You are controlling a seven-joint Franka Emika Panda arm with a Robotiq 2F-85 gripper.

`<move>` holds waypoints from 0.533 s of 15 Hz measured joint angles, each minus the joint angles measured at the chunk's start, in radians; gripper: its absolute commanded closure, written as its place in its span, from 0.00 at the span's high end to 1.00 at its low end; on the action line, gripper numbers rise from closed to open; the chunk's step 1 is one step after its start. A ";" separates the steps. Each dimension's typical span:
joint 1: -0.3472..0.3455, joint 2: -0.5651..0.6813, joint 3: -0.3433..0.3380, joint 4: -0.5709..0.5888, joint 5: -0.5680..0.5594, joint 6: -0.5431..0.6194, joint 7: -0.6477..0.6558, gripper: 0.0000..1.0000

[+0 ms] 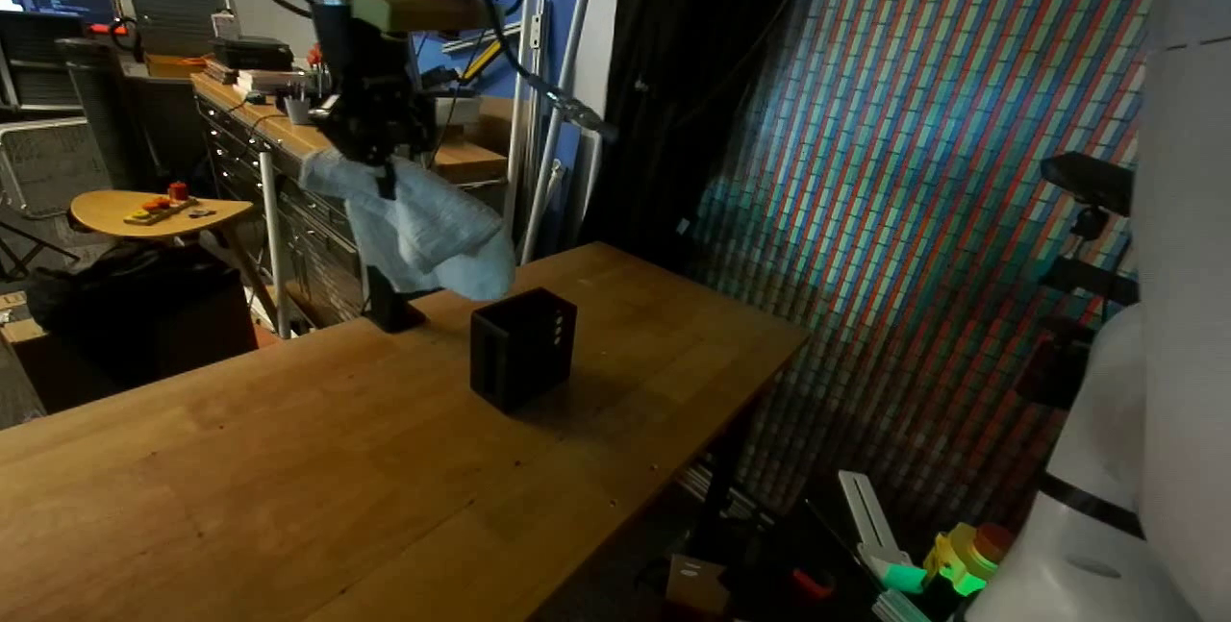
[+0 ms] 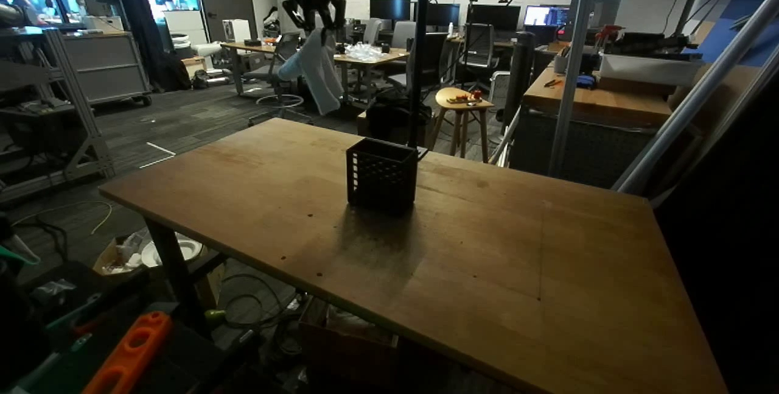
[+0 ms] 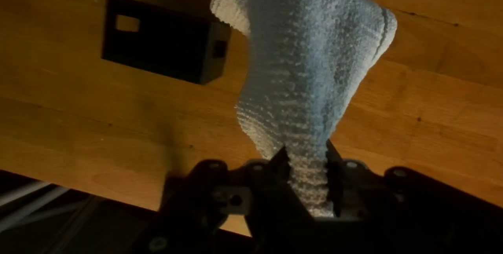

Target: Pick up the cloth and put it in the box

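Wrist view: my one gripper sits at the bottom edge, and its two fingers stand close together with one cloth pinched between them. That pale, ribbed cloth is bunched narrow where I hold it, spreads wider farther out and runs off the top edge. Both exterior views show it hanging from my fingers in the air, limp and folded, well above the one wooden table. One black box stands upright on that table, its top open and its sides pierced by small holes; I count a single box in all three views. From my wrist it lies to the left of the cloth, apart from it, with a strip of wood showing between the two. One black post rises at the table's edge, behind the box in an exterior view. Past the table I see one stool bearing a few red and yellow things, too small for me to count. Four screens stand in a row farther back, three dark and one lit. One orange handle shows low in an exterior view.
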 measured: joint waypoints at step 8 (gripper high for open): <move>-0.161 -0.084 -0.048 -0.185 -0.035 0.096 -0.236 0.08</move>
